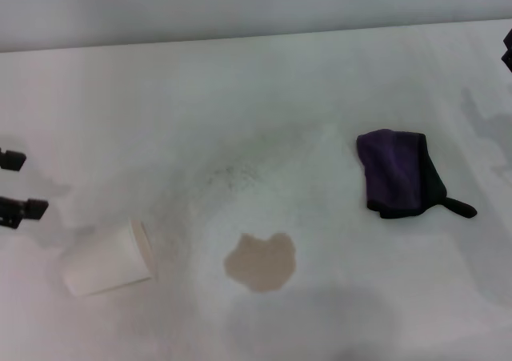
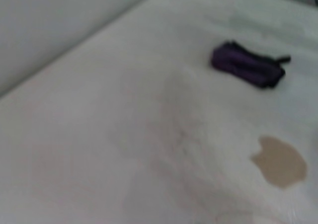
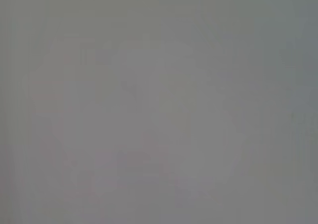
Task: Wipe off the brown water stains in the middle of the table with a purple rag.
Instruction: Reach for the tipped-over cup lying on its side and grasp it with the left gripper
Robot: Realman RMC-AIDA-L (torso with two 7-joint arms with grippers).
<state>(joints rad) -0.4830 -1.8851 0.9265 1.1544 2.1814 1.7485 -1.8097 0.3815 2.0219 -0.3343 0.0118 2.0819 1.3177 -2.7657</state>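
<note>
My right tool (image 1: 507,49) sits nearer the purple rag (image 1: 398,174), its spread I cannot tell; stains (image 1: 260,262) lie leftward of the rag.

— Behind the work?
— Plain pale grey wall (image 1: 240,9), bare, meeting the far edge of the tabletop (image 1: 336,81) along a slightly slanting line.
— And the tabletop itself?
— White, matte, wide, filling nearly all of the head view. Faint grey smudges (image 1: 232,177) speckled near the middle; soft shadows (image 1: 488,121) at the right edge, another broad and dim along the near edge.
— Light?
— Soft and even, no hard glare; source out of sight.
— From the left wrist?
— Same white surface running off at an angle, same grey wall beside it.
— Right wrist?
— Only flat grey, nothing to make out.
</note>
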